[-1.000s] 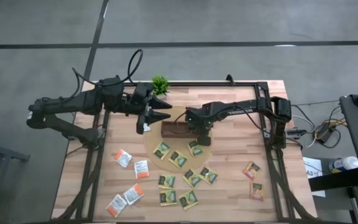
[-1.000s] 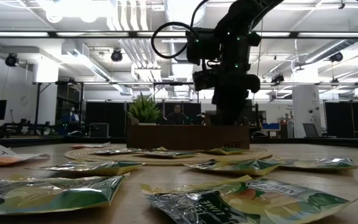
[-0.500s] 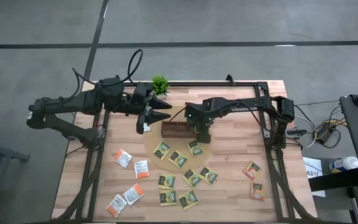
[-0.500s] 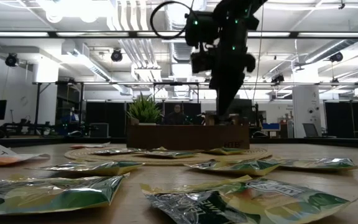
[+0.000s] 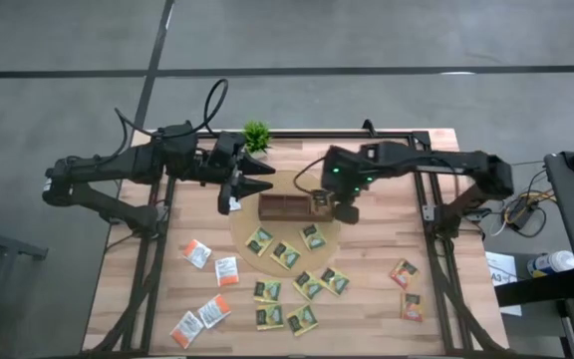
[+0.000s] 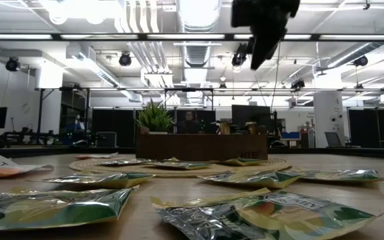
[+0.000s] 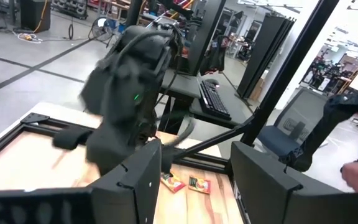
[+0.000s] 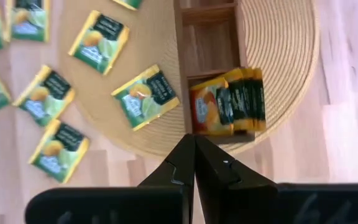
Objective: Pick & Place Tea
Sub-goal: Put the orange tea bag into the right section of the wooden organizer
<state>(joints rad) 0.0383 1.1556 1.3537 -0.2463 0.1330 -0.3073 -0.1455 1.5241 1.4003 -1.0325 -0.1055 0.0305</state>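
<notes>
Right pincer (image 5: 348,211) hangs above the right end of the brown tray (image 5: 289,207), fingers pressed together and holding nothing; the right wrist view shows the two dark fingers (image 8: 194,163) meeting at a point. In the low view this arm (image 6: 265,27) sits high at the upper edge, clear of the tray (image 6: 202,147).

Left pincer (image 5: 254,178) waits at the back left of the bench (image 5: 377,249), beside the small potted plant (image 5: 256,134), its fingers apart with nothing between them – the left wrist view shows the gap between the two dark fingers (image 7: 138,180).

Tea:
- The tray's end compartment holds a stack of sachets (image 8: 229,101), an orange one on the near side and dark green ones behind it.
- The tray lies on a round woven mat (image 5: 245,227); three green-and-yellow sachets (image 5: 286,254) lie on or at the mat's front edge.
- Further green-and-yellow sachets (image 5: 305,287) lie on the bare wood nearer the front.
- White-and-orange sachets (image 5: 196,252) are scattered at the front left.
- Two red-pink sachets (image 5: 404,272) lie at the right, well apart from the rest.

In the low view, green sachets (image 6: 265,217) fill the foreground – the plant (image 6: 155,117) shows behind the tray's left end.
</notes>
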